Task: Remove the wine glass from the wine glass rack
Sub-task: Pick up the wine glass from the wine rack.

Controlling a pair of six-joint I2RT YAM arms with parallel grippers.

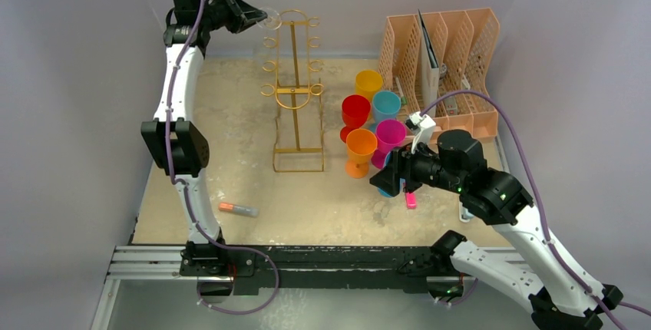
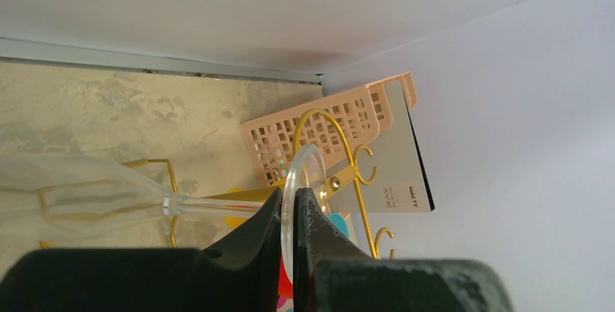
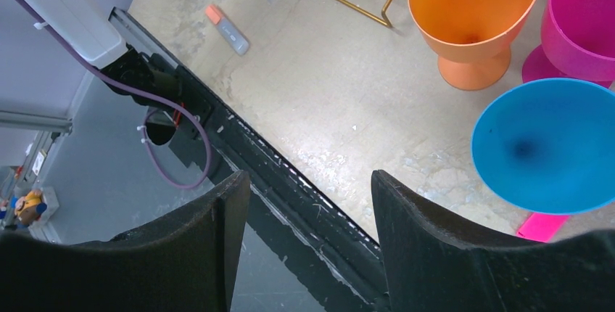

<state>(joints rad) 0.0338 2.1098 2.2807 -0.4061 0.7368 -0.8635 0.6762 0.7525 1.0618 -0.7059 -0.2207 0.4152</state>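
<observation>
The left gripper point(image 2: 290, 202) is clamped on the round foot of the wine glass point(image 2: 98, 197); the glass hangs upside down, stem about upright, bowl out toward 9 o'clock in the wrist view. From above it sits at 9 o'clock of the top of the gold wine glass rack point(image 1: 296, 92); whether it is clear of the hooks I cannot tell. The right gripper point(image 3: 308, 185) hangs high at 4 o'clock of the rack, fingers wide apart and holding nothing; 2 cups, the orange cup point(image 3: 471, 7) and the blue cup point(image 3: 544, 145), stand just beside it.

wine glass rack point(image 1: 295, 90): gold | wine glass point(image 2: 94, 196): clear | organiser point(image 1: 460, 38): peach, perforated
</observation>
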